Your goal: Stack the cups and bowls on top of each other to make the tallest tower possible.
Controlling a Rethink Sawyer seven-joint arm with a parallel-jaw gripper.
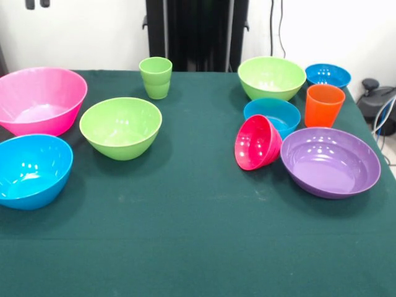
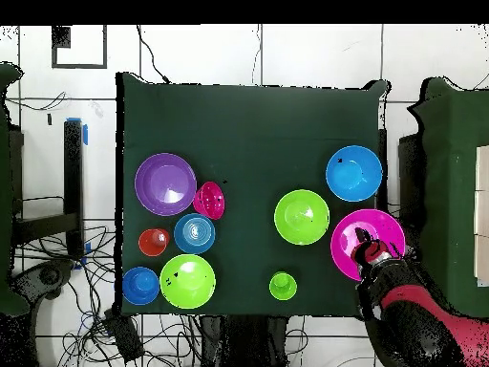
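Observation:
On the left, the front view shows a big pink bowl, a blue bowl and a lime green bowl. A light green cup stands upright behind them. On the right are a lime green bowl, two blue bowls, an upright orange cup, a wide purple bowl and a small red-pink bowl tipped on its side. My gripper shows only two separated tips at the top edge. In the overhead view it hangs above the pink bowl, empty.
All of it sits on a dark green cloth-covered table. The black pedestal stands behind the far edge. Cables and a dark device lie off the right side. The red and black arm reaches in from the overhead view's bottom right.

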